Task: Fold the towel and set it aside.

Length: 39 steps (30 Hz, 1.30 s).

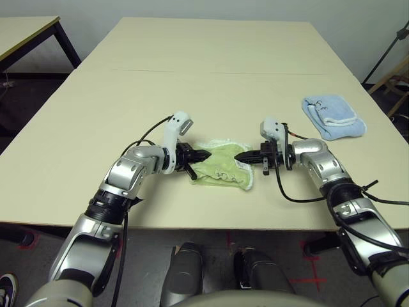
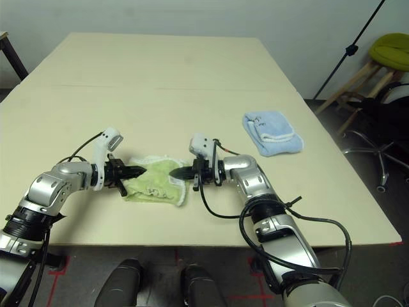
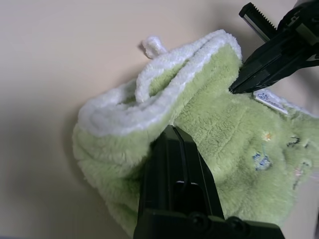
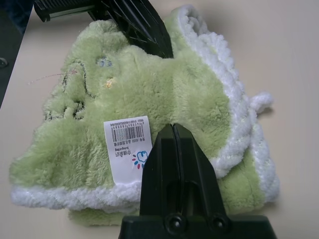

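The light green towel (image 1: pixel 222 167) lies bunched and folded near the table's front edge, white edging showing, with a barcode label (image 4: pixel 127 137) and dark embroidery (image 4: pixel 65 99) on top. My left gripper (image 1: pixel 207 155) comes in from the left, shut, its tip resting on the towel's left side (image 3: pixel 199 114). Opposite it, my right gripper (image 1: pixel 238 157) is also shut, tip touching the towel's right side. A bit of the towel lies between each pair of fingers. The two tips face each other across the fabric, a short gap apart.
A smaller light-blue folded cloth (image 1: pixel 333 116) lies on the table to the right, behind my right arm. The beige table (image 1: pixel 211 64) stretches far back. Another table (image 1: pixel 25 32) stands at far left; a stool (image 2: pixel 391 51) and a stand (image 2: pixel 351 50) are off to the right.
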Motion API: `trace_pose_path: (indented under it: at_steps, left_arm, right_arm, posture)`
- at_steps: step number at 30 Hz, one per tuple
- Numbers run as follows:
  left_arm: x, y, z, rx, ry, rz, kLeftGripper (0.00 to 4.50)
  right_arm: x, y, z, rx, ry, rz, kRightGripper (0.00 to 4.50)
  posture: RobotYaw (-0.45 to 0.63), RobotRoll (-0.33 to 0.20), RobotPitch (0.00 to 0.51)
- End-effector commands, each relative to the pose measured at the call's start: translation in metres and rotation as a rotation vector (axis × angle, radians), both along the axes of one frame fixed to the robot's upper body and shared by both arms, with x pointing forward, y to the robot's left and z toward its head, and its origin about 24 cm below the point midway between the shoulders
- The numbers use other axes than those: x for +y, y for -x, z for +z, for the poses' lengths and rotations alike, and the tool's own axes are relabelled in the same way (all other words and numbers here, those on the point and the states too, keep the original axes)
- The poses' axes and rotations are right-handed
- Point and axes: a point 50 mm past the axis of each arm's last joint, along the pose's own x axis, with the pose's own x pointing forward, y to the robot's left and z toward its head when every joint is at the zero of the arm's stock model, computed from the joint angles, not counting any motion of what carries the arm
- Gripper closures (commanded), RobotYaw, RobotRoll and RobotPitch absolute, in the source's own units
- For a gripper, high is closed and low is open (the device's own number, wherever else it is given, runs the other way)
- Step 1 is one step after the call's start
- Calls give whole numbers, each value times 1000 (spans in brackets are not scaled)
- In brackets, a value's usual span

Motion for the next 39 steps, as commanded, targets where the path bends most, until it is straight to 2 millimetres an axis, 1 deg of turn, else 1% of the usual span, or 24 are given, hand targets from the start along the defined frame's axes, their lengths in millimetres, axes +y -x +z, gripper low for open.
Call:
trace_pose_path:
  at_steps: [1, 2, 3, 4, 5, 7, 8, 9, 10, 12, 13, 15, 18, 19, 22, 24, 25, 27, 30, 32, 36, 39]
  left_arm:
    - [-2, 2, 24, 5, 69, -21, 4321]
    - [-1, 4, 30, 8, 87, -27, 4123]
    - [1, 5, 37, 4, 102, -34, 3930]
    - [5, 7, 44, -3, 115, -38, 3653]
    - [12, 8, 50, -4, 116, -30, 3352]
    - [31, 10, 57, 28, 115, 29, 2680]
    - [41, 11, 59, 66, 125, 68, 2335]
    - [46, 11, 60, 92, 134, 92, 2041]
    - [55, 12, 60, 106, 138, 118, 1678]
    - [65, 13, 61, 143, 147, 152, 1103]
    - [70, 15, 60, 181, 156, 167, 724]
    - [73, 18, 57, 266, 153, 172, 83]
    - [73, 17, 46, 360, 117, 201, 33]
    - [72, 15, 41, 393, 119, 214, 33]
    - [68, 10, 28, 484, 147, 236, 33]
    - [65, 5, 22, 503, 167, 236, 33]
    - [62, 1, 18, 501, 158, 247, 33]
    - [57, -4, 13, 508, 158, 244, 33]
    - [48, -3, 9, 564, 165, 195, 33]
    - [46, -3, 5, 578, 154, 177, 33]
    - [39, -4, 0, 645, 196, 163, 33]
    - [28, -3, 1, 674, 220, 107, 33]
  right_arm:
    - [-4, -1, 24, 4, -61, 53, 4491]
    - [-5, -1, 30, 2, -68, 69, 4500]
    - [-7, -1, 36, -6, -67, 82, 4123]
    - [-10, -1, 43, -11, -72, 93, 3936]
    - [-15, -1, 49, -16, -67, 100, 3629]
    - [-25, -2, 63, -26, -59, 103, 2943]
    - [-30, -3, 69, -34, -46, 100, 2539]
    - [-33, -3, 72, -38, -38, 98, 2253]
    - [-39, -3, 78, -52, -37, 102, 1832]
    - [-48, -2, 86, -73, -32, 112, 1226]
    - [-54, 0, 92, -92, -28, 128, 800]
    - [-65, 2, 98, -109, 7, 129, 92]
    - [-80, 2, 100, -104, 93, 97, 36]
    - [-84, 2, 102, -111, 108, 88, 36]
    - [-93, 4, 107, -159, 174, 79, 36]
    - [-97, 4, 106, -298, 227, 36, 36]
    - [-99, 8, 102, -304, 235, 67, 36]
    - [-101, 15, 99, -290, 208, 121, 36]
    - [-110, 21, 95, -248, 218, 120, 36]
    - [-113, 22, 98, -215, 223, 108, 36]
    - [-110, 27, 105, -134, 194, 119, 36]
    - [-111, 31, 105, -102, 208, 131, 36]
  posture:
    - [175, 0, 130]
    - [175, 0, 130]
    - [175, 0, 130]
    - [174, 0, 130]
    - [175, 0, 130]
    - [176, 0, 133]
    - [177, 0, 132]
    - [177, 0, 132]
    - [178, 0, 133]
    - [178, 0, 142]
    - [179, 0, 144]
    - [178, 0, 144]
    - [178, 0, 144]
    - [176, 0, 137]
    - [176, 0, 137]
    - [157, 0, 129]
    - [155, 0, 125]
    - [145, 0, 122]
    - [139, 0, 124]
    - [137, 0, 124]
    - [130, 0, 127]
    - [129, 0, 131]
